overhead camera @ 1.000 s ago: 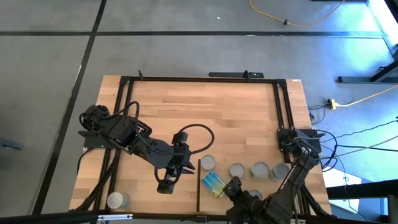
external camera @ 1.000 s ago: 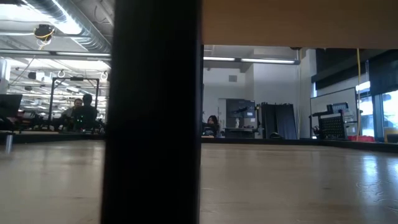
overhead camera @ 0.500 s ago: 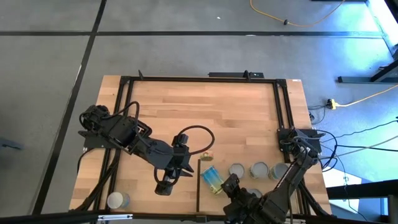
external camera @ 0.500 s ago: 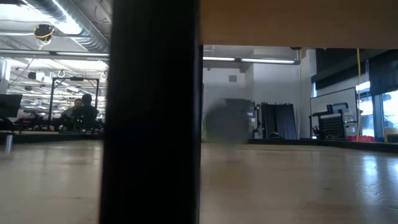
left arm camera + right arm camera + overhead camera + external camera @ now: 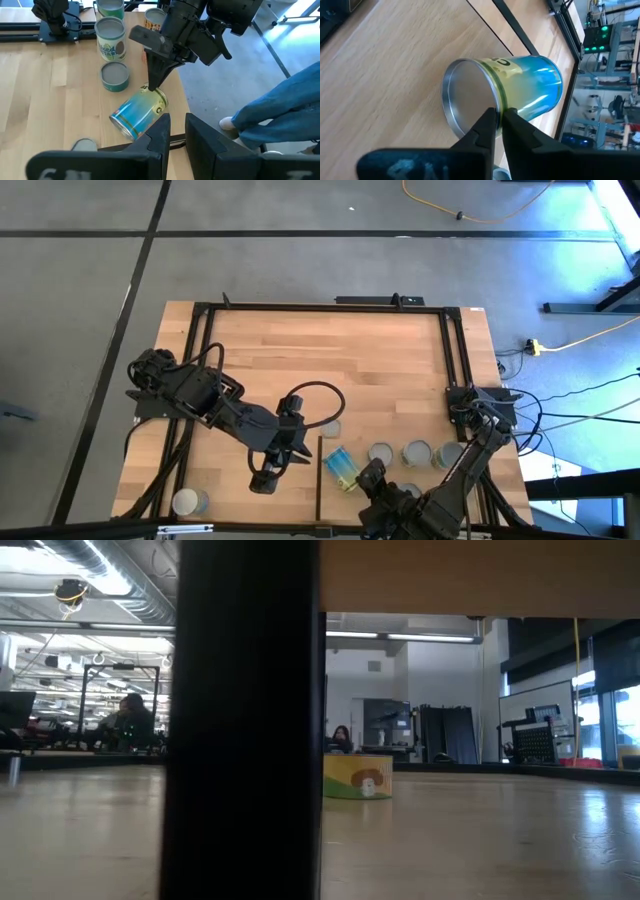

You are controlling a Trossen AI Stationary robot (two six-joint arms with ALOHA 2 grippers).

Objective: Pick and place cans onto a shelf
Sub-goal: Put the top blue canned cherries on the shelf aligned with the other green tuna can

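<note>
Though toppled — blue can (image 5: pixel 341 468), axis slanting

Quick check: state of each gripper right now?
Left gripper: fingers slightly apart, holding nothing, hovering over the table.
Right gripper: fingers nearly together over the tipped blue can, not gripping it.

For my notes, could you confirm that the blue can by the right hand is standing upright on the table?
Not quite: the blue can by the right hand is lying on its side, not upright; the left wrist view shows it. It is on the raised shelf, not the table.
</note>
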